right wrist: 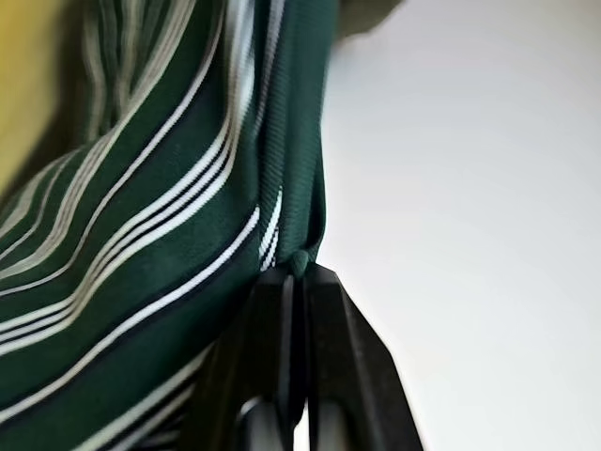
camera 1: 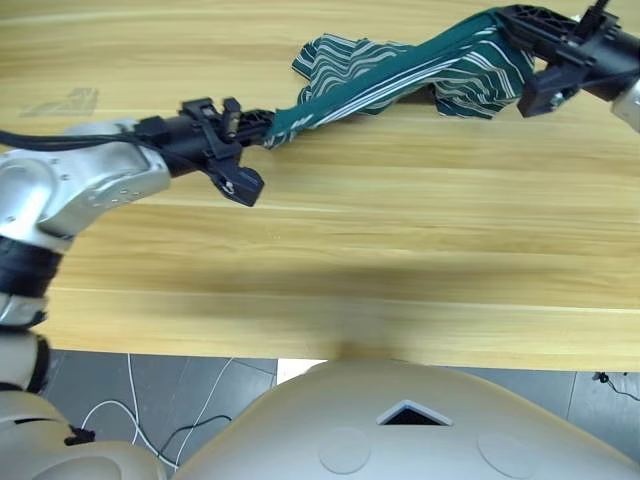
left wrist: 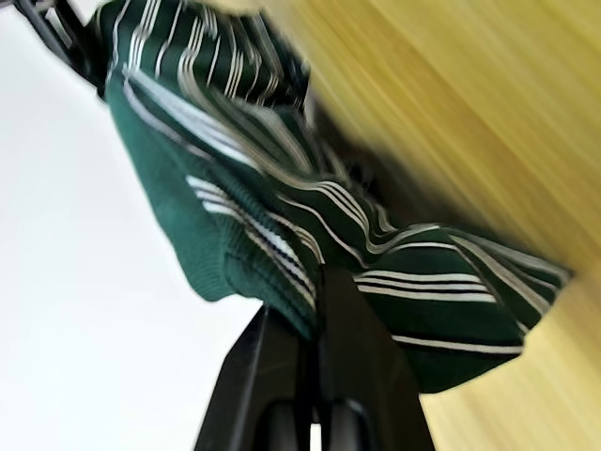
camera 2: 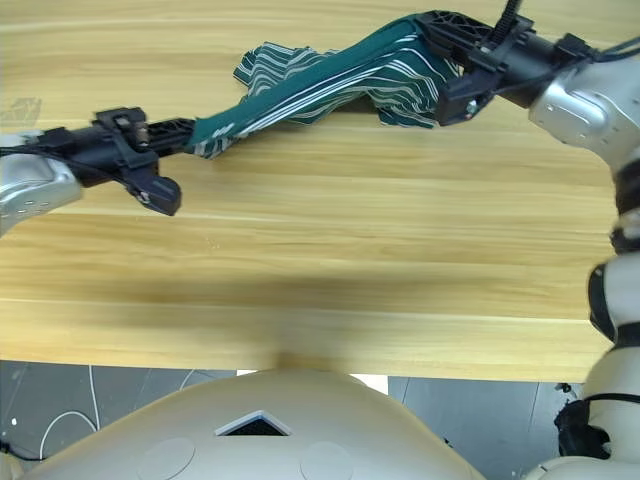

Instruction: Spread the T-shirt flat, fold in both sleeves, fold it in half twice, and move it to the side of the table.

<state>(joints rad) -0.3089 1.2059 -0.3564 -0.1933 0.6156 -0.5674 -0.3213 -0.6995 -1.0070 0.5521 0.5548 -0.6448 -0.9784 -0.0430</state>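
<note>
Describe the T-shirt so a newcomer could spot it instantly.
Over the far part of the light wooden table, the T-shirt hangs bunched and stretched between the left gripper and the right gripper, each shut on one end. It is dark green with thin white stripes, the only fabric there.

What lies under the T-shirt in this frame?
Bare wooden table shows beneath the T-shirt, which hangs bunched between the left gripper and right gripper. The patch under its far folds is covered.
</note>
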